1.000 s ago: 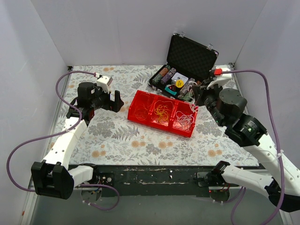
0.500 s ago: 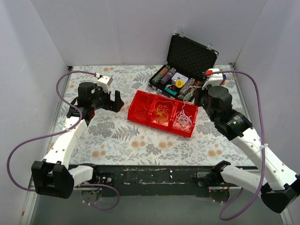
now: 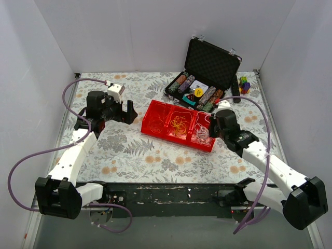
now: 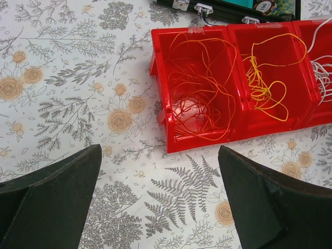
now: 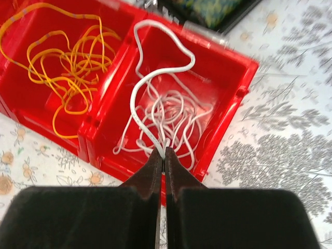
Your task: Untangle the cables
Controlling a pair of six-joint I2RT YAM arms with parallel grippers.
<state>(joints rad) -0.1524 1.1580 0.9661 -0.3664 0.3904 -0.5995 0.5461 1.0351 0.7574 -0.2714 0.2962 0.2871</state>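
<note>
The right gripper [image 5: 164,154] has been swung down to the red tray [image 5: 244,78] since a second ago; it is pinched shut on a white cable [image 5: 136,98] looping just ahead. The left gripper [image 4: 160,155] is kept wide open, orange cables [image 4: 202,98] lying ahead.

Hair-thin looping cables [image 3: 179,124] lie in a red bin [image 3: 174,136]: orange strands [image 4: 199,88] left, yellow strands [image 4: 267,78] middle, white strands [image 5: 166,116] right, one pinched in the right pincer [image 5: 163,153].
</note>
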